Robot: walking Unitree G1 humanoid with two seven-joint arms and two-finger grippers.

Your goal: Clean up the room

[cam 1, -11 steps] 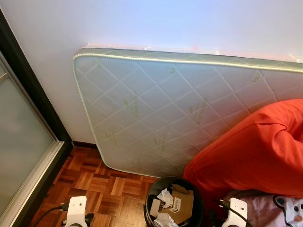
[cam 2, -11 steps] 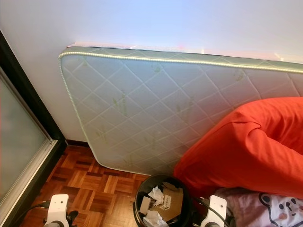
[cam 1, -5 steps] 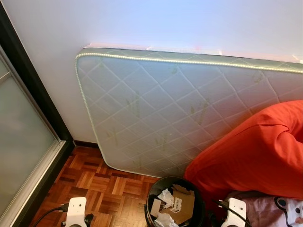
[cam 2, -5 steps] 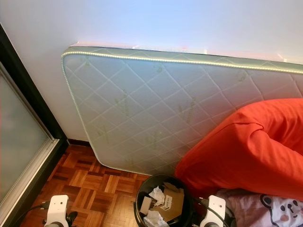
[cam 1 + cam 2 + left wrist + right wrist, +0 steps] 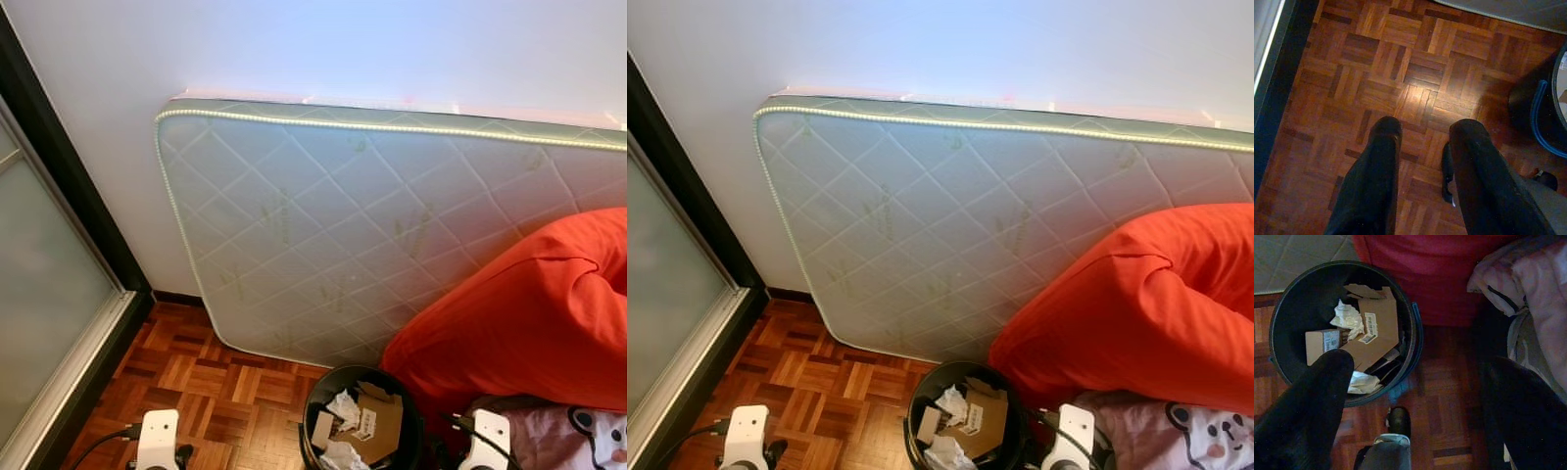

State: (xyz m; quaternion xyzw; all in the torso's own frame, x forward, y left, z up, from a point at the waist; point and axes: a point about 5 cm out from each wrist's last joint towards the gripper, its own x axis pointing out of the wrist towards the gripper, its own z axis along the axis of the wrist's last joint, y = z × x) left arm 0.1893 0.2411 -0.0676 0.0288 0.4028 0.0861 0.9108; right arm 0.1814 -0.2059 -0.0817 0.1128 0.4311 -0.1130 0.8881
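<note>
A black waste bin [image 5: 338,373] stands on the parquet floor just in front of me, holding cardboard pieces [image 5: 1378,325] and crumpled white paper [image 5: 1348,318]. My right gripper [image 5: 1415,377] hangs open above the floor beside the bin's rim, with nothing between its fingers. My left gripper [image 5: 1422,129] is open too, over bare parquet [image 5: 1366,63] to the left of the bin. Both white wrists [image 5: 157,438] [image 5: 487,434] show at the bottom of the head views.
A quilted mattress [image 5: 343,225] leans against the white wall. A big red cushion [image 5: 519,313] lies at the right, touching the bin, above a pink printed cloth [image 5: 588,431]. A dark-framed glass sliding door [image 5: 49,294] runs along the left. Open parquet [image 5: 216,382] lies between door and bin.
The whole picture has shifted a little, so the camera moved slightly. Nothing in the room or in the grippers has changed.
</note>
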